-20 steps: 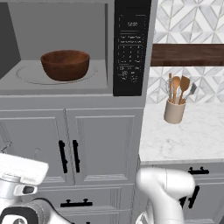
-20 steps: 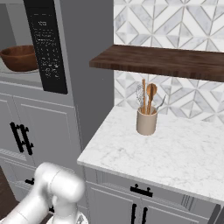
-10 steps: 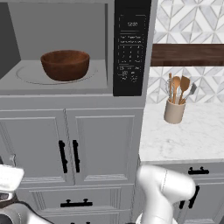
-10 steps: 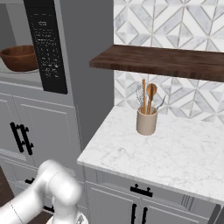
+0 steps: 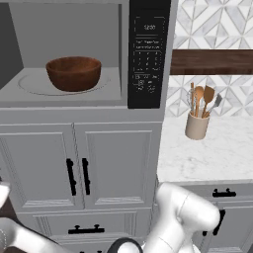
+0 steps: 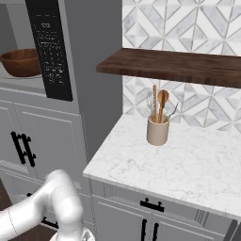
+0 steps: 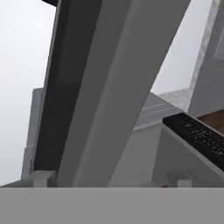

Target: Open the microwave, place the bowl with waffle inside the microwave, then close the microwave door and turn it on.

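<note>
Microwave: built into the grey cabinet run, standing open, its grey cavity and round turntable exposed; the black keypad panel runs down its right edge.
Bowl: dark reddish-brown wood, upright on the turntable inside the microwave, left of the keypad panel; from the right base camera it shows as a brown curve at the cavity's edge, again left of the panel.
Waffle: whether it lies in the bowl cannot be told; the bowl's wall hides its floor from both base cameras.
Microwave door: swung out from the microwave, seen close and steeply tilted by the hand camera, a dark glass strip beside a wide grey frame band; the microwave's keypad panel lies beyond it toward the right.
Gripper: the hand camera looks along the door from close by; the jaws stand spread about as wide as they go, and nothing can be seen between them. The fingertips themselves cannot be made out.
Arm: white, bent low in front of the cabinets below and right of the microwave.
Cabinet doors: two grey panelled doors with black bar handles, shut, directly under the microwave.
Utensil crock: beige, holding wooden spoons, upright on the marble counter right of the microwave.
Shelf: dark wood, on the patterned tile wall right of the microwave, above the crock.
</note>
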